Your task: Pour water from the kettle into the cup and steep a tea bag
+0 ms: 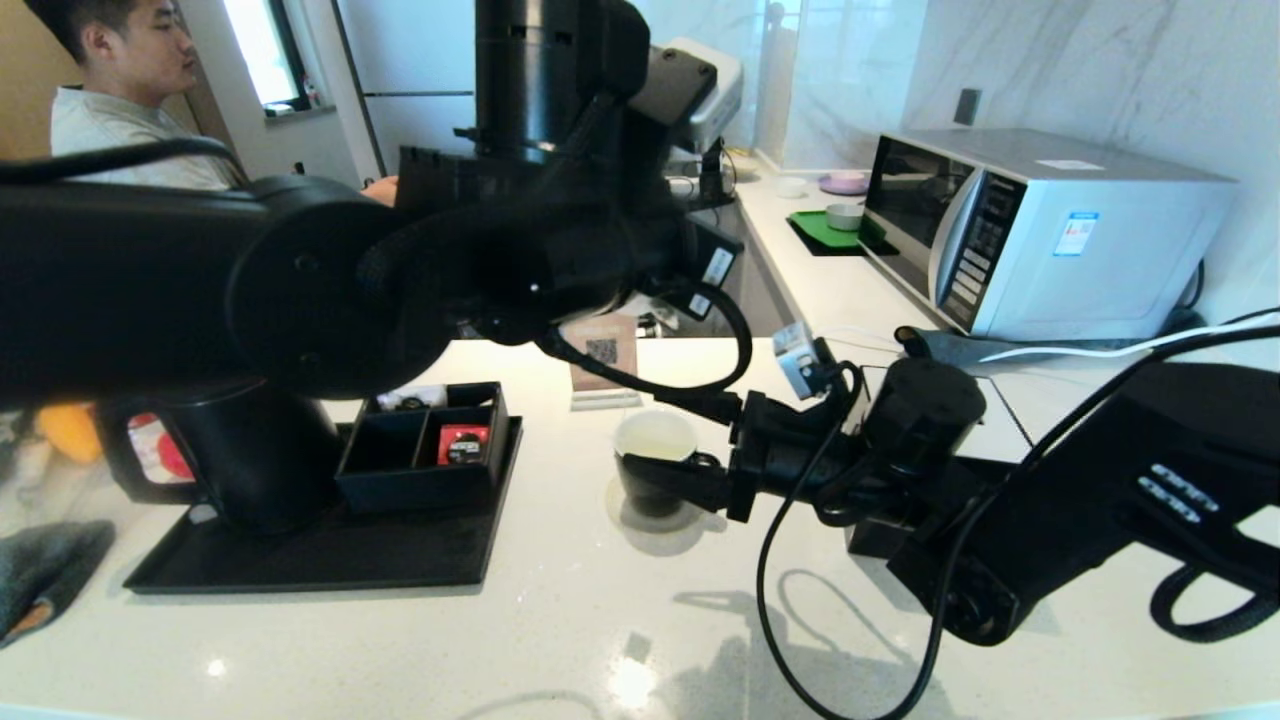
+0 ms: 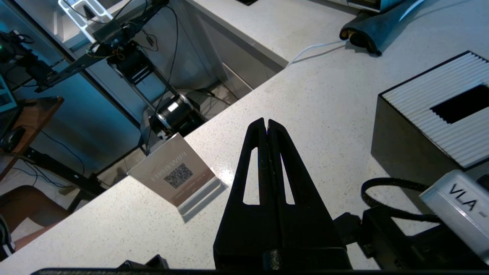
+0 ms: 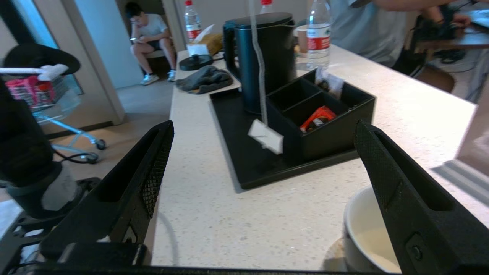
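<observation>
One cup (image 1: 655,462), pale liquid inside; organiser (image 1: 425,445) w/ red sachet (image 1: 463,444).

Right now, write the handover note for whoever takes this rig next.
Left tool: shut, holding the pale string, above the counter near the QR sign.
Right tool: open, holding nothing, one finger right by the cup.
Kettle: upright on the black tray, beside the organiser box.
Done: the cup holds pale liquid, so the pour looks finished.
Unclear: a pale string with a white tag dangles between the right tool's fingers; the tea bag's pouch is not visible.
Left: find the pouch, confirm it steeps in the cup.
</observation>
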You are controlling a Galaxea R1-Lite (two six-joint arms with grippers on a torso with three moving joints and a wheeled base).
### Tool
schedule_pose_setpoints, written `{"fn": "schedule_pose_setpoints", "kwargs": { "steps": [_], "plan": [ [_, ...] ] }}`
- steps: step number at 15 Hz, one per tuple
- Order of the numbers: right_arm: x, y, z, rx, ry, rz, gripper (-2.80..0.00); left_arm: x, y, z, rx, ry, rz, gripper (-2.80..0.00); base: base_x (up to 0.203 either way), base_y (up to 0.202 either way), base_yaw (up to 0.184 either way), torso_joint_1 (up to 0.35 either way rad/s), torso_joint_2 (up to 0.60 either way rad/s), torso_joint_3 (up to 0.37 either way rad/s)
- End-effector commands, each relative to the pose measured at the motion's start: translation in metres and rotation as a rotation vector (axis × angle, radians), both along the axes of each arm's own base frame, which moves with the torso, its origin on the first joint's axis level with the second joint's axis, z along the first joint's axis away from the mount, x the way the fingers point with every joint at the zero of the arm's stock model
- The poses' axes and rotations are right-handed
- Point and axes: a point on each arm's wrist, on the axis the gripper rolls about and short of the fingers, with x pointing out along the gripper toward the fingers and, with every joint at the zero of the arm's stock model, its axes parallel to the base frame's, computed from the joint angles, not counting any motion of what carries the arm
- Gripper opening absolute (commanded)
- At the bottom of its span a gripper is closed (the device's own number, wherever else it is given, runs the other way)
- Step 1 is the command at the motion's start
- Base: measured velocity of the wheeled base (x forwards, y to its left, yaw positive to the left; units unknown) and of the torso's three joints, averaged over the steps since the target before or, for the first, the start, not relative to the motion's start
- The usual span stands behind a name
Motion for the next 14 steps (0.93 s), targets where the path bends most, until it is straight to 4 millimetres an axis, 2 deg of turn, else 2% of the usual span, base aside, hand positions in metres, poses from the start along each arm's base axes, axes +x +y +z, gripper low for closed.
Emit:
{"fn": "schedule_pose_setpoints", "kwargs": {
  "steps": [1, 8, 14],
  "plan": [
    [-0.002, 0.004, 0.0, 0.007, 0.009, 0.031, 0.0, -0.001, -0.002, 0.0, 0.0, -0.002, -0.004, -2.8, 0.0, 0.0, 0.0, 0.0, 0.0, 0.0],
    [-0.002, 0.013, -0.006, 0.007, 0.025, 0.053, 0.0, -0.003, -0.004, 0.002, -0.006, -0.007, -0.013, -2.8, 0.0, 0.0, 0.0, 0.0, 0.0, 0.0],
    [0.001, 0.019, -0.003, 0.029, 0.03, 0.068, 0.0, -0.003, -0.004, 0.004, -0.01, -0.012, -0.012, -2.8, 0.0, 0.0, 0.0, 0.0, 0.0, 0.0]
  ]
}}
